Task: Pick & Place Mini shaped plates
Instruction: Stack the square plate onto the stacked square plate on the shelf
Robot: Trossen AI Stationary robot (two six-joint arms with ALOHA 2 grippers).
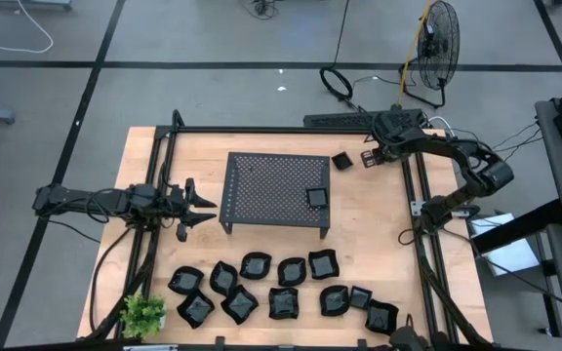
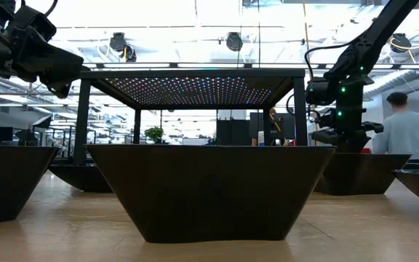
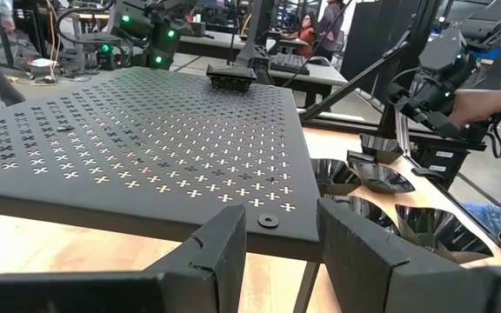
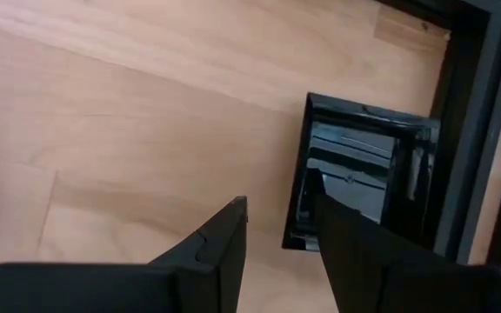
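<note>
Several mini shaped plates [image 1: 281,288] sit on their bases along the table's near side. One square plate [image 1: 317,197] lies on the black perforated rack [image 1: 261,180]; another [image 1: 341,161] rests on the table past the rack's far right corner. My right gripper [image 4: 277,204] is open and points steeply down over a glossy square plate [image 4: 364,165] lying flat beside the black frame rail [image 4: 472,130]. One fingertip [image 4: 318,187] hangs over the plate's edge, the other over bare wood. My left gripper [image 3: 281,217] waits open and level at the rack's left edge, empty.
A small green plant [image 1: 144,312] stands at the near left corner. Black frame rails [image 1: 422,234] run along the table's right and far sides. Beyond the table a person [image 2: 409,135] stands and a hand [image 3: 485,104] shows. Bare wood lies right of the rack [image 1: 369,214].
</note>
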